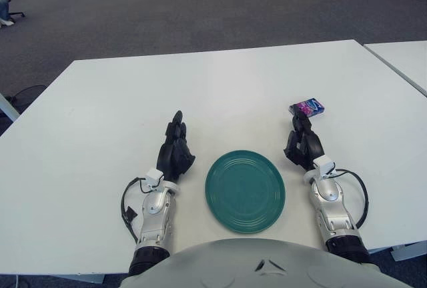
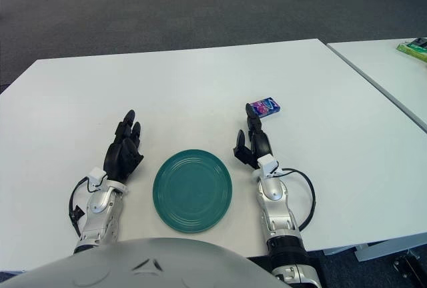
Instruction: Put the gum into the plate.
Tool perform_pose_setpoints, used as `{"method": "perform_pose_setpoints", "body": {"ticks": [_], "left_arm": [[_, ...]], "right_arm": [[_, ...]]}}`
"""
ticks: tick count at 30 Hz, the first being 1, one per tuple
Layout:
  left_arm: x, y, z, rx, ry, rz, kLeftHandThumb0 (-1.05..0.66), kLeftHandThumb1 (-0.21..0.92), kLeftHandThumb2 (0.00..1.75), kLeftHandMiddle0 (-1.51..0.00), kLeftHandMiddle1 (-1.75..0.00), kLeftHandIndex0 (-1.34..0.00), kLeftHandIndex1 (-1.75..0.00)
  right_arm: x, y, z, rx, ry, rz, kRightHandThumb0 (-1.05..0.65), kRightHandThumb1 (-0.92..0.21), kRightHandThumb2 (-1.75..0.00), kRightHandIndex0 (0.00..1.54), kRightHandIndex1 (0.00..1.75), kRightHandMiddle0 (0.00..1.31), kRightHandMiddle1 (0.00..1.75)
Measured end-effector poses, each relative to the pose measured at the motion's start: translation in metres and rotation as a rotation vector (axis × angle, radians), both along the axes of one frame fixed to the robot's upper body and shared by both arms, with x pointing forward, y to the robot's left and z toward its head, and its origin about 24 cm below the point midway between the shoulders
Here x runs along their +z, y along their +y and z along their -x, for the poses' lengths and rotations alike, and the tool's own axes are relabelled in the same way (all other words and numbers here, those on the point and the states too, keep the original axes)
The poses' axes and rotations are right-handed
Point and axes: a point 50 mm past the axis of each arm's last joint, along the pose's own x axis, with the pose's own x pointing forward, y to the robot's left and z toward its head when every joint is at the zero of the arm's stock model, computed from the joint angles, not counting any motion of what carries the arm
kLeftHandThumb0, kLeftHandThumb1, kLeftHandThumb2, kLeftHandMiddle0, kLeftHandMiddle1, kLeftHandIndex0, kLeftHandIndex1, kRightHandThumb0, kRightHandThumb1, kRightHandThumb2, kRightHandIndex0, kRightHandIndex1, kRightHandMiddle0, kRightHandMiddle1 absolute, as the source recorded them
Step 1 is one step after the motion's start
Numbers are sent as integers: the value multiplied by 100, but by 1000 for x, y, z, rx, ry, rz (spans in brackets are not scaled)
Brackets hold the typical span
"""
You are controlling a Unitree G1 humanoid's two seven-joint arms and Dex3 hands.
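1. The gum pack point(image 1: 307, 107) lies on the white desk point(image 1: 213, 81), just beyond the right hand point(image 1: 303, 145).
2. Right hand's fingers are loosely extended, holding nothing; fingertips seem just short of the pack.
3. The left hand point(image 1: 175, 151) rests on its edge, relaxed, left of the green plate point(image 1: 245, 191).

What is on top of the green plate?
Nothing lies on the plate. The gum sits on the table, just beyond the right hand. The left hand rests beside the plate.
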Motion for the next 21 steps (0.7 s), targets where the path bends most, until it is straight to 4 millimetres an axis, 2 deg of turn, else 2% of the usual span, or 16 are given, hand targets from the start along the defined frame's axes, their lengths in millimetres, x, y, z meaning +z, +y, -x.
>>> {"method": "perform_pose_setpoints", "body": {"ticks": [12, 15, 16, 17, 21], "left_arm": [[0, -1, -2, -6, -4, -8, -105, 92, 102, -7, -1, 0, -27], [0, -1, -3, -4, -7, -11, -105, 92, 102, -7, -1, 0, -28], [0, -1, -3, -5, -7, -13, -105, 92, 102, -7, -1, 0, -28], [0, -1, -3, -7, -8, -14, -105, 92, 103, -7, -1, 0, -29], [0, -1, -3, -7, -10, -22, -105, 92, 103, -6, 0, 0, -29]], "right_arm": [[14, 3, -14, 19, 17, 12, -76, -92, -91, 2, 1, 5, 4], [21, 1, -21, 46, -6, 67, -78, -92, -85, 7, 0, 2, 28], [24, 0, -25, 54, -13, 93, -78, -92, -84, 7, 0, 1, 31], [27, -2, -28, 57, -22, 116, -80, -92, -81, 12, 1, 1, 43], [52, -15, -46, 109, -146, 333, -84, -92, -72, 21, 2, 0, 69]]}}
